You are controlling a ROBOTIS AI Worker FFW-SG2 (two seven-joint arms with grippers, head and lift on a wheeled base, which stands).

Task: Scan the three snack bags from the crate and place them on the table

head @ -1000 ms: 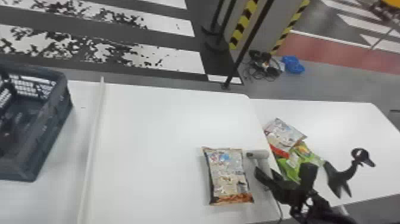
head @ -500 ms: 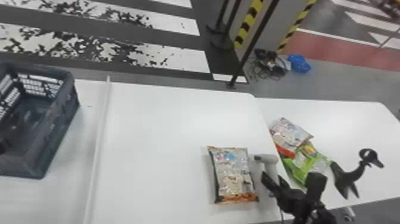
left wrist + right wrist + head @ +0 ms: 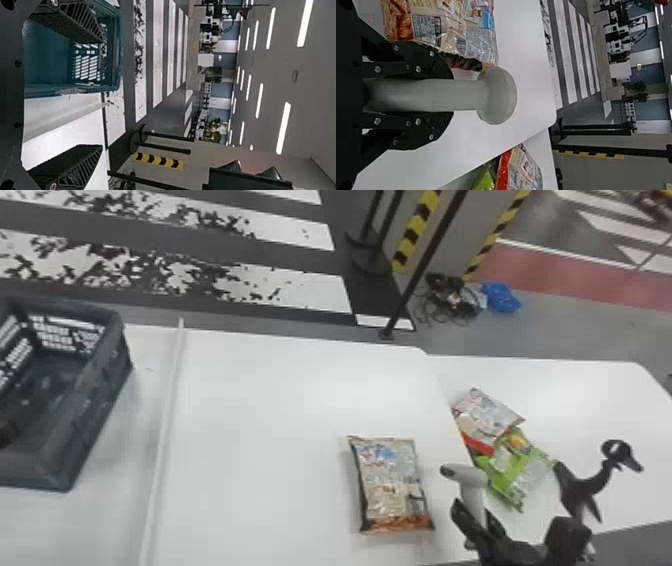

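Three bags are out of the crate (image 3: 102,400). The near bag (image 3: 392,485) lies flat on the desk (image 3: 275,390), just to the L of the R fingers (image 3: 427,61), which are closed around the handle of the scanner (image 3: 472,490). Its long axis runs away from the robot, approx. parallel w/ this handle. The red-white bag (image 3: 485,415) and the green bag (image 3: 520,470) are on the side desk (image 3: 600,400), to the R. The R arm is nearer, but it is occupied; prob. it should bring the scanner a little L, above the near bag, if a scan is needed. The L fingers (image 3: 85,156) are spread wide, w/ nothing between, well apart from this bag.
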